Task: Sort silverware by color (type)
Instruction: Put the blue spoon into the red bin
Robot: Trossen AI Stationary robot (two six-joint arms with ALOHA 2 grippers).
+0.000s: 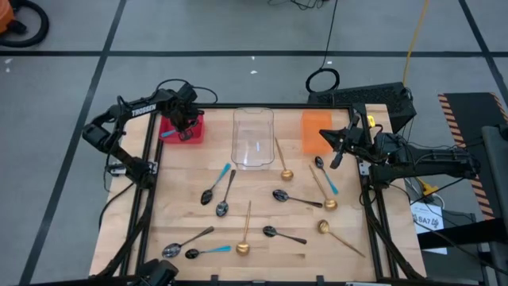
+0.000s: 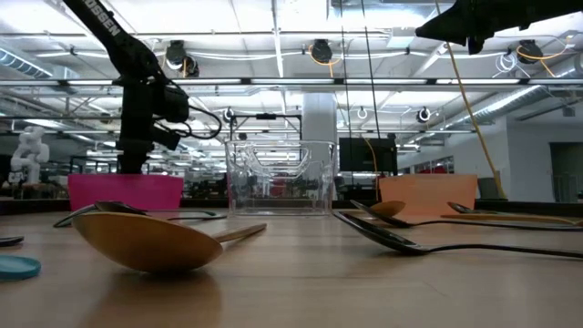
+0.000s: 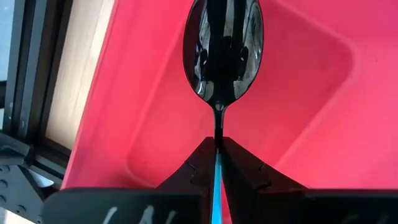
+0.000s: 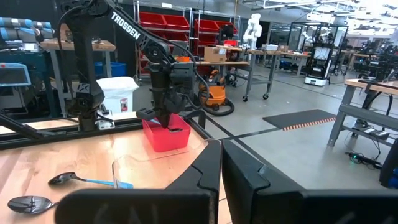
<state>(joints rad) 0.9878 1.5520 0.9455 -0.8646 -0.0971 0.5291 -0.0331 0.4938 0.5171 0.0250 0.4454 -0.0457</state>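
A dark-bowled spoon with a light blue handle (image 3: 222,56) is held roughly level inside the red bin (image 3: 323,124) at the far left of the counter (image 1: 262,246). The left hand (image 3: 217,163) points down over that bin, its fingers clamped together on the blue handle. In the high view the arm covers the bowl; only a strip of blue handle shows.

The right hand (image 1: 340,151) hovers above the far right of the counter, beside the orange bin (image 1: 315,131), its fingers close together around nothing; in the low view it is cut off by the top edge.

Between the two bins stands a clear bin (image 1: 253,137). Loose spoons lie scattered nearer: gold ones (image 1: 244,246), all-dark ones (image 1: 223,208) and blue-handled ones (image 1: 208,196). In the low view a gold bowl (image 2: 146,242) blocks much of the near counter.
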